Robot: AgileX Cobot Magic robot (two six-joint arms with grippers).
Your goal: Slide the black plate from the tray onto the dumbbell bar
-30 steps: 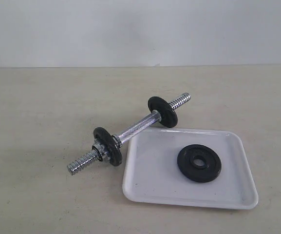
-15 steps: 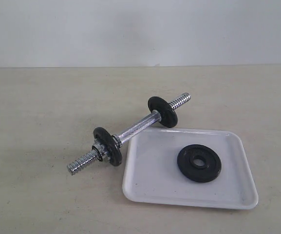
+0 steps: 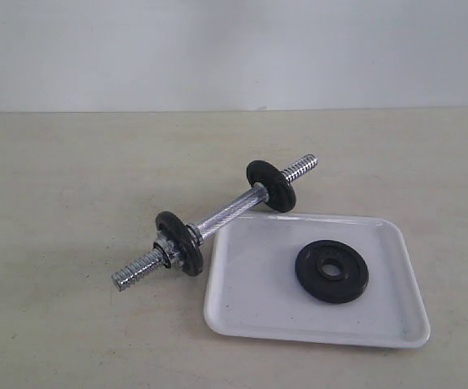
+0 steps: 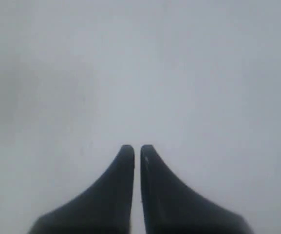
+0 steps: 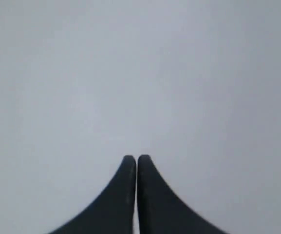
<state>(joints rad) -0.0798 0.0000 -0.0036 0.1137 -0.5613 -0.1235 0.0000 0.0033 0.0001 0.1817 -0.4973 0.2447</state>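
Chrome dumbbell bar [image 3: 225,212] lies diagonally on the matte beige desk [image 3: 63,186], left of centre. Its threaded end [image 3: 136,271] points near-left. Next along it is a black disc [image 3: 181,243] standing on edge, then the knurled shaft, a second black disc [image 3: 271,186], and a threaded tip [image 3: 302,168] pointing far-right. The bar runs just beside the far-left corner of the tray [image 3: 250,300]; contact is unclear. The tray is smooth white plastic, a shallow rectangle with rounded corners and a low rim. The black plate [image 3: 349,275] lies flat in its right half, round, with a raised hub and centre hole. Left tool [image 4: 137,151]: dark tapered fingers closed, only a hairline gap, gripping nothing. Right tool [image 5: 137,161]: the same, tips pressed together. Each shows only in its own wrist view, against plain grey blur.
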